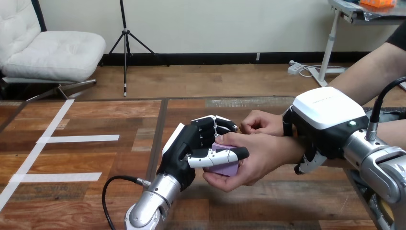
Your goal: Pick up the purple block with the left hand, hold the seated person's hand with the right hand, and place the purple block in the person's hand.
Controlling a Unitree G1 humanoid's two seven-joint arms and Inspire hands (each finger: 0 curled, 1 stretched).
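Here, over table (95,120): left hand (184,153) round purple block (225,167), right hand (328,115) round person's wrist (287,148).

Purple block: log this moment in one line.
left hand: grips purple block | person's hand: also on block | right hand: curled round person's wrist | block not released

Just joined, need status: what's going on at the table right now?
Mid-handover. The robot's left hand has its fingers and thumb curled round the purple block, which sits in the person's cupped hand, so both are on the block. The right hand is wrapped around the person's wrist. The left hand has not yet let go of the block.
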